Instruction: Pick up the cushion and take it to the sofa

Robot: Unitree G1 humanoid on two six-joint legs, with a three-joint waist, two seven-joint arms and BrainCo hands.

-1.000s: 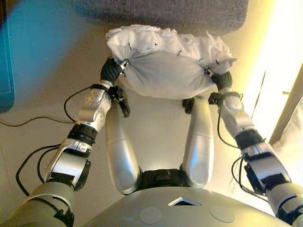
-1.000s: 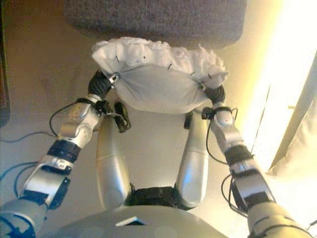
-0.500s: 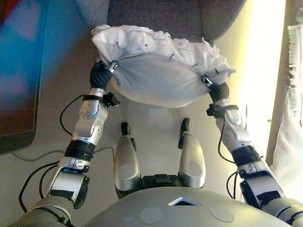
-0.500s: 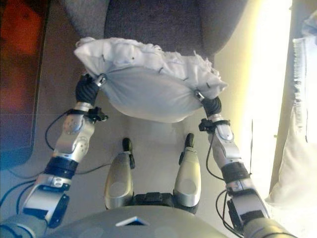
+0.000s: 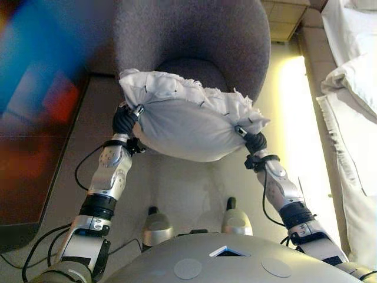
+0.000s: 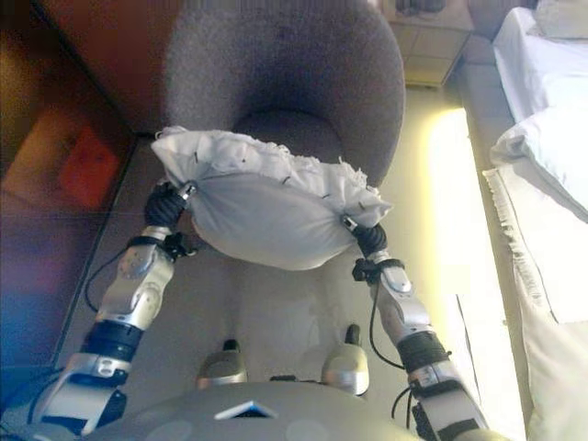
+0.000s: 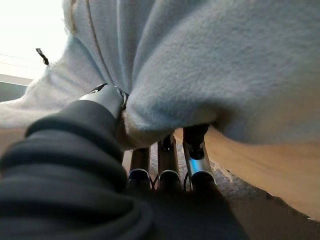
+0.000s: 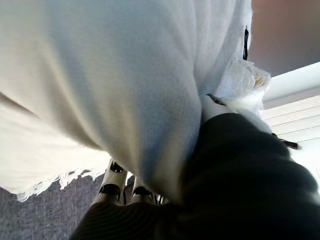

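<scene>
A white cushion (image 5: 188, 127) with a frilled edge hangs between my two hands, above the floor at the front edge of a grey round-backed sofa chair (image 5: 194, 35). My left hand (image 5: 123, 121) grips its left end and my right hand (image 5: 254, 141) its right end. In the left wrist view the fingers (image 7: 192, 162) lie under the cushion (image 7: 210, 65) and the thumb (image 7: 107, 97) presses on top. In the right wrist view the fingers (image 8: 112, 186) are under the cushion (image 8: 100, 75) in the same way.
A large glossy screen (image 6: 55, 184) stands on the left. A bed with white linen and pillows (image 5: 353, 88) runs along the right, with a bright strip of floor (image 5: 294, 94) beside it. A small table (image 5: 288, 15) stands behind the chair on the right.
The whole picture has shifted: the chair now shows in full. The cushion stays held between both hands and is now at the seat's front edge.
</scene>
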